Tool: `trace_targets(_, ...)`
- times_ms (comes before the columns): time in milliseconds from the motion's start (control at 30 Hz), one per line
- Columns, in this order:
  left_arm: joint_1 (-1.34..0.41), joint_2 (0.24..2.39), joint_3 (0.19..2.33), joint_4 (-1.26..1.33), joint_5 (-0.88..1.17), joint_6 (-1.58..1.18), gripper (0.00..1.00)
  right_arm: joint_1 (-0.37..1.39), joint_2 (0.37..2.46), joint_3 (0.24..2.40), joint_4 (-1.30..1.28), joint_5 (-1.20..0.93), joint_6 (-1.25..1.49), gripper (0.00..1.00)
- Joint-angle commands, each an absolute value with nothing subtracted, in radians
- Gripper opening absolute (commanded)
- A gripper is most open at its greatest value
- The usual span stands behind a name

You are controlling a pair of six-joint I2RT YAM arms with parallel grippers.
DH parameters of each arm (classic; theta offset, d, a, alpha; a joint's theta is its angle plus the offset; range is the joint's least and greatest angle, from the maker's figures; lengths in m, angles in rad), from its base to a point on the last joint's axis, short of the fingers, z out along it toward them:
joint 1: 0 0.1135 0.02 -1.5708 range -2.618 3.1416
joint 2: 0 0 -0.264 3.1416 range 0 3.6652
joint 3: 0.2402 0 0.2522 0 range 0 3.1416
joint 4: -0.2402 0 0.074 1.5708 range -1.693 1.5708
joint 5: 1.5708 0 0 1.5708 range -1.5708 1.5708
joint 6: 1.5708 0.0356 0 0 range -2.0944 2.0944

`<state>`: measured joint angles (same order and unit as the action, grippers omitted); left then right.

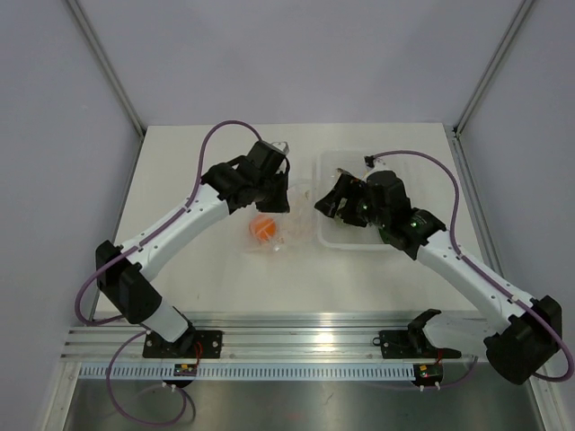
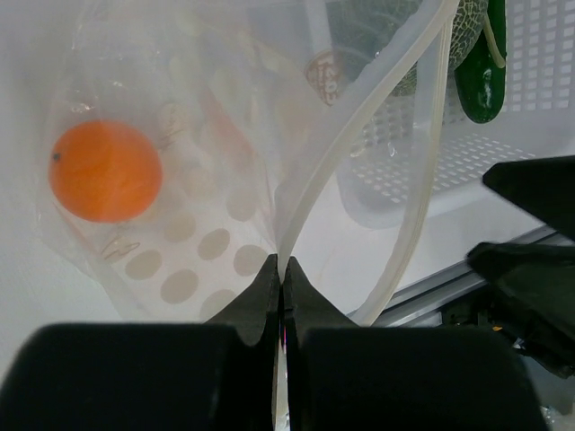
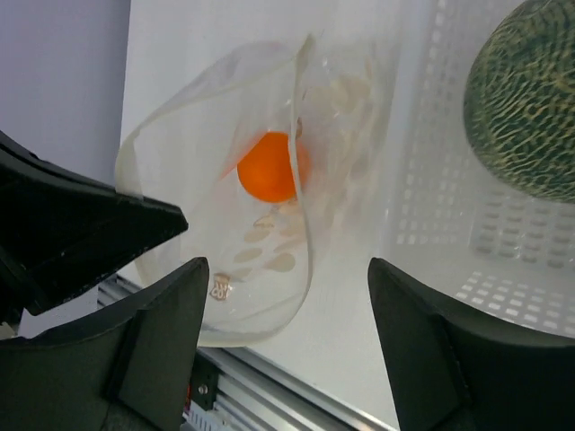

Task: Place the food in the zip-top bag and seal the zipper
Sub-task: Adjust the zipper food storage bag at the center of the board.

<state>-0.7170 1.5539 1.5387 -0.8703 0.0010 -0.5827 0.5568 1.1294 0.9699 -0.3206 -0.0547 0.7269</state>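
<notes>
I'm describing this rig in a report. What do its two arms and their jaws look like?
The left arm and right arm match: white links, black joints and bases, with a purple cable looping along each. The jaws are matte black wedges. A green light glows near the right arm's wrist.

Setting: robotics lab test cell.
Enclosure: plain grey wall panels (image 1: pixel 54 108) and metal frame posts (image 1: pixel 106 63) are boxing in a white table (image 1: pixel 198 162).
Mounting: left arm (image 1: pixel 180 220) and right arm (image 1: pixel 458 265) are sitting bolted to an aluminium rail (image 1: pixel 305 339) at the near edge.
Wiring: purple cables (image 1: pixel 78 301) are running exposed along both arms.
Props: a toy melon (image 3: pixel 530 99) is lying in a perforated plastic tray (image 3: pixel 431 180).
</notes>
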Motion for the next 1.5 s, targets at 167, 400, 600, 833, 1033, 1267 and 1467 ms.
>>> trace_targets(167,-0.700,1.543,1.591,-0.865,0.003,-0.601,0.00,0.638,1.270,0.983,-0.339,-0.110,0.690,0.48)
trace_targets(400,-0.669,1.520,1.606,-0.931,-0.023,-0.560,0.00,0.637,1.359,1.071,-0.376,-0.034,0.649,0.00)
trace_targets(600,-0.657,1.482,1.654,-1.060,-0.107,-0.511,0.00,0.637,1.515,1.213,-0.387,0.035,0.608,0.00)
trace_targets(833,-0.650,1.476,1.724,-1.183,-0.219,-0.488,0.00,0.630,1.641,1.315,-0.385,0.120,0.618,0.00)
trace_targets(1033,-0.649,1.486,1.680,-1.120,-0.158,-0.483,0.00,0.624,1.667,1.341,-0.429,0.195,0.624,0.00)
trace_targets(1267,-0.650,1.522,1.611,-0.974,-0.006,-0.503,0.00,0.620,1.591,1.282,-0.468,0.221,0.643,0.00)
trace_targets(1467,-0.653,1.539,1.612,-0.945,0.026,-0.517,0.00,0.620,1.459,1.238,-0.482,0.204,0.660,0.34)
